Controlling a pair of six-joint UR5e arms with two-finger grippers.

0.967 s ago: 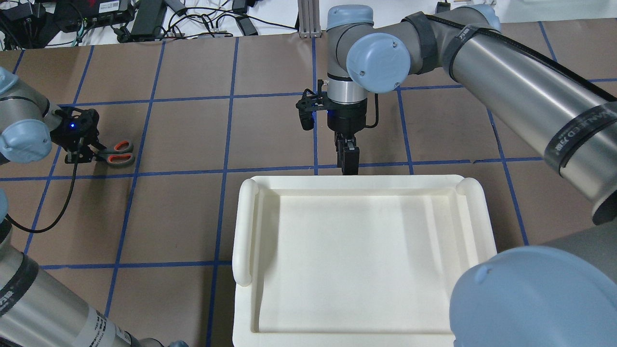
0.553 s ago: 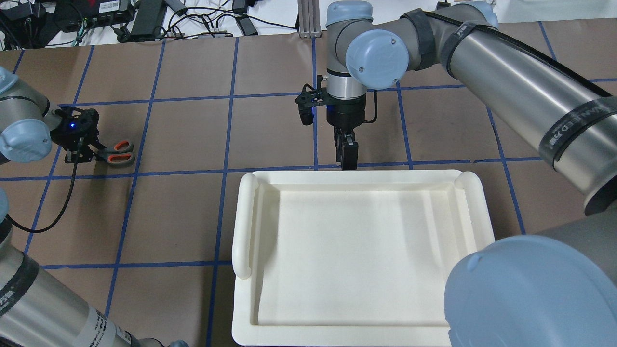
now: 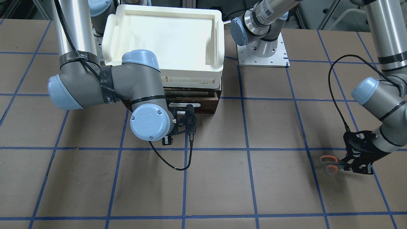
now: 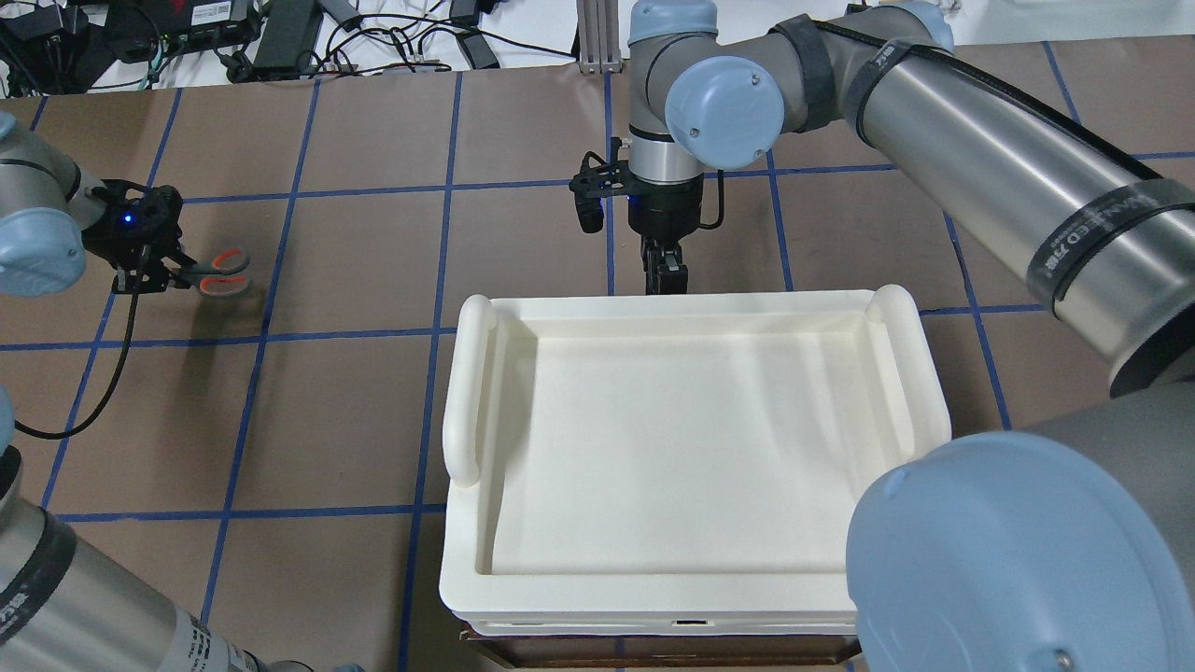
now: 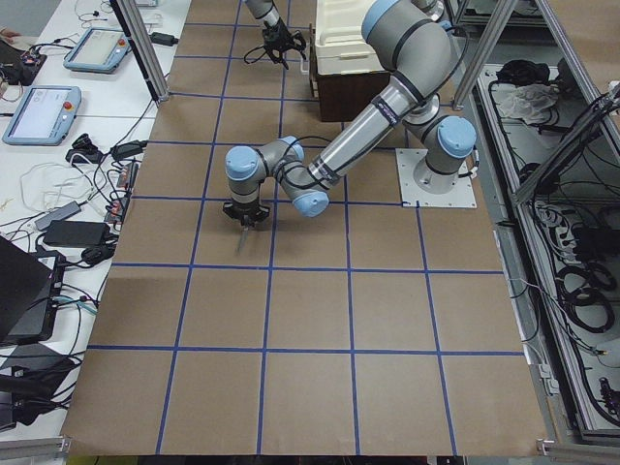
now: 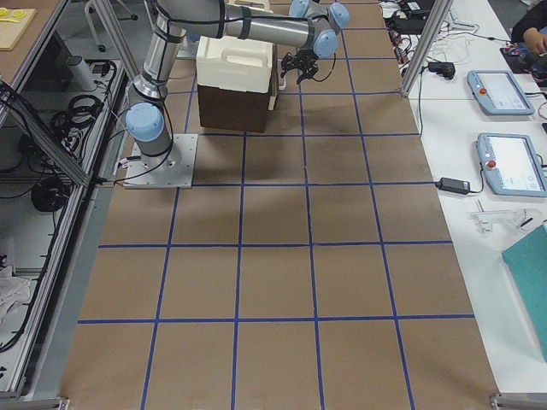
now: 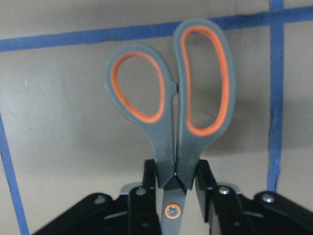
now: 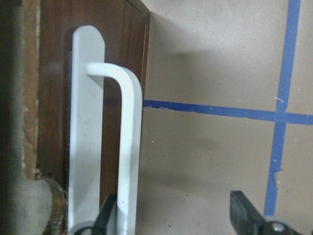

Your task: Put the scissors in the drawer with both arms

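Observation:
My left gripper [image 4: 161,268] is shut on the scissors [image 4: 220,272], at the table's left side. The left wrist view shows the jaws clamped just below the grey, orange-lined loops [image 7: 171,107]. In the front view the scissors [image 3: 330,164] stick out of that gripper [image 3: 351,165] just above the table. My right gripper [image 4: 665,277] is at the drawer [image 3: 208,103] under the white tray. In the right wrist view its jaws stand open [image 8: 176,218] around the white bar handle [image 8: 128,142], which lies against one finger [image 8: 105,220]. The drawer front [image 8: 54,98] is dark brown.
A large white plastic tray [image 4: 464,392] sits on top of the brown drawer box and hides it from above. A black cable [image 3: 178,165] hangs from the right wrist. The left arm's base plate [image 3: 262,57] is beside the box. Electronics [image 4: 233,37] lie beyond the table's far edge.
My right gripper has moved away from the robot's base, and the white tray and the box beneath it have shifted the same way. My left gripper has moved slightly farther out, still holding the scissors.

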